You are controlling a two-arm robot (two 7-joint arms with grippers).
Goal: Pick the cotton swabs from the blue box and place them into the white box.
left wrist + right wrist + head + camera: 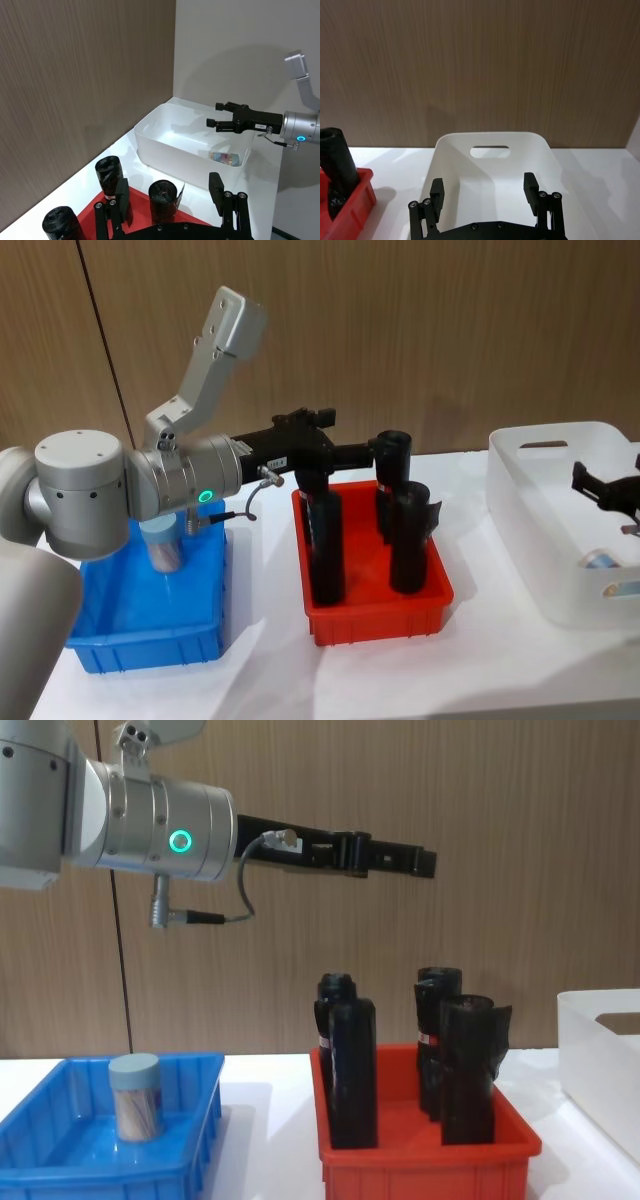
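Cotton swabs (135, 1100) upright in blue box (205, 1140) left of red bin (430, 1165); left gripper (167, 186) above red bin, right gripper (483, 181) over white box (492, 136) right of it, both released. Judged between picks; descent onto swabs required next.

Wood-grain wall (420, 330), matt brown panelling, closes the rear from 9 to 3 o'clock in the head view. One dark seam (105, 340) noted at 10 o'clock. White table (262, 660), smooth, spans 4 to 8 o'clock and reaches the wall's foot. Plain grey wall (235, 50) meets the panelling at a vertical corner; soft shadows lie on it.
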